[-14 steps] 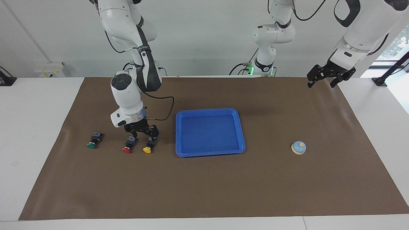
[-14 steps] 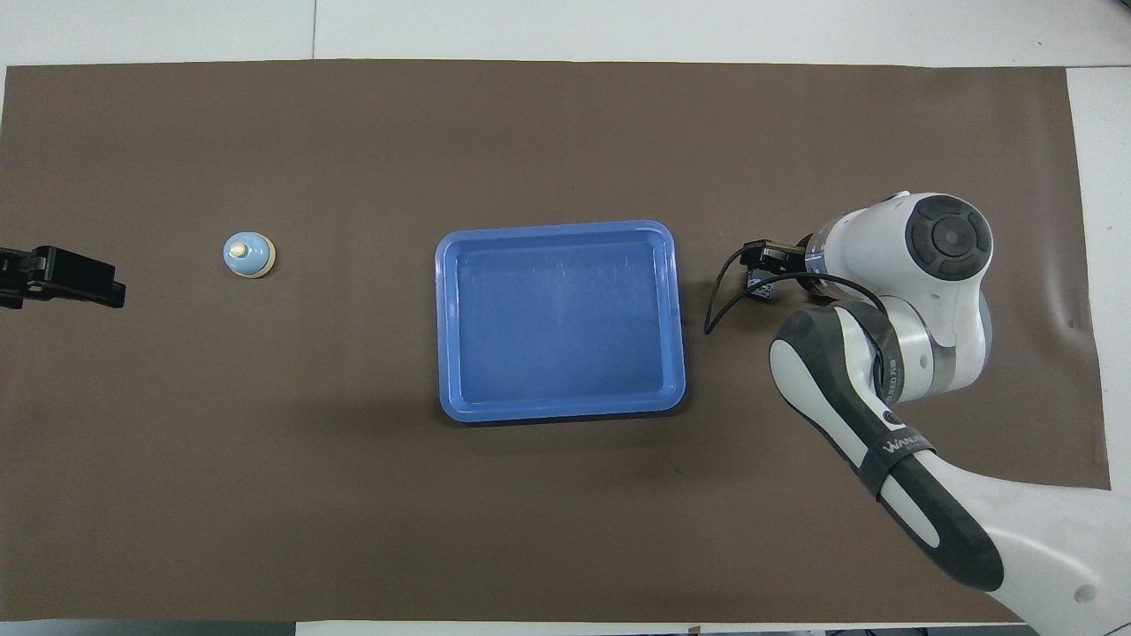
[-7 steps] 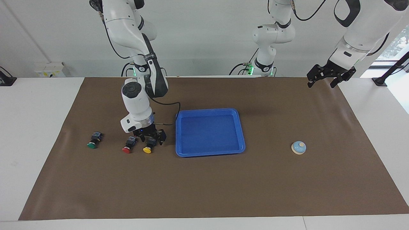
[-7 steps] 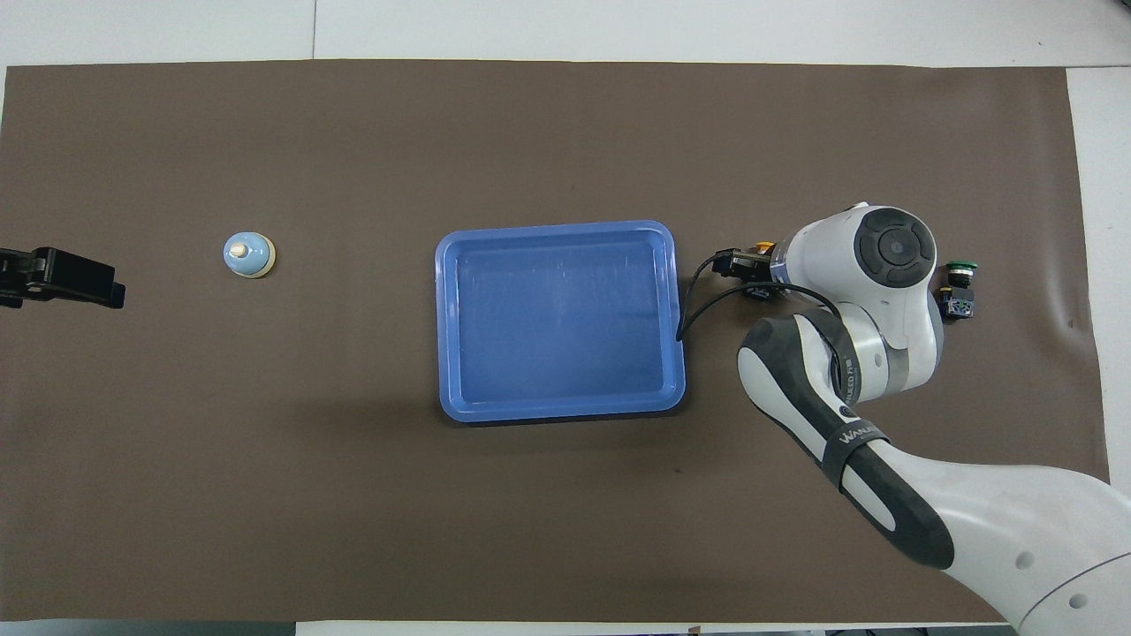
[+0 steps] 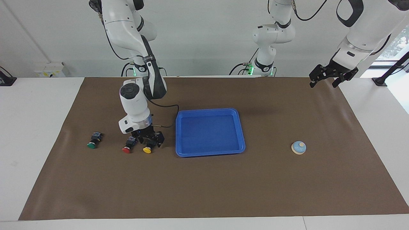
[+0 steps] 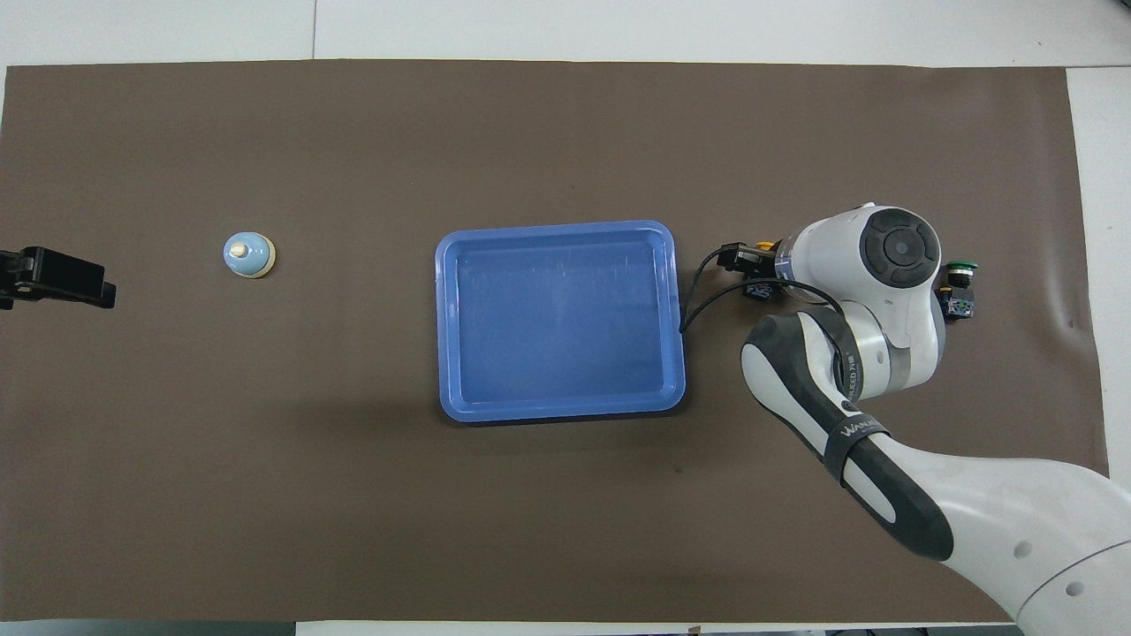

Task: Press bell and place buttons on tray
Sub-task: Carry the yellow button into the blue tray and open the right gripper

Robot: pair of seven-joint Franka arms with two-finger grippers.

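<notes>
The right gripper (image 5: pixel 150 140) is low at the yellow button (image 5: pixel 148 148), with its jaws apart on the two sides of the button's black body; they are not clamped on it, and the button lies on the brown mat (image 5: pixel 204 185). The facing view shows this well. In the overhead view the white wrist of the right arm covers almost all of it: only a little yellow shows at the wrist's edge, the red button cannot be seen there, and the green button (image 6: pixel 960 276) shows just past the wrist.

In the facing view the three buttons lie in one row toward the right arm's end of the bench. The red button (image 5: pixel 127 147) is just beside the yellow one, and the green button (image 5: pixel 93 142) is apart from them, closer to the mat's end edge.

The left gripper (image 5: pixel 329 76) waits in the air over the mat at the left arm's end, about midway between the mat's long edges, with its jaws apart and nothing in them. In the overhead view only its dark tip (image 6: pixel 55 277) comes in at the frame's edge.

The blue tray (image 5: pixel 210 154) lies in the middle of the mat, near the yellow button, and nothing is in it. The bell (image 5: pixel 298 147) stands alone between the tray and the left arm's end.

The wide strip of mat along the bench edge farthest from the robots is bare, and so is the strip along the robots' own edge. A black cable (image 5: pixel 166 108) from the right wrist hangs close to the tray's corner.
</notes>
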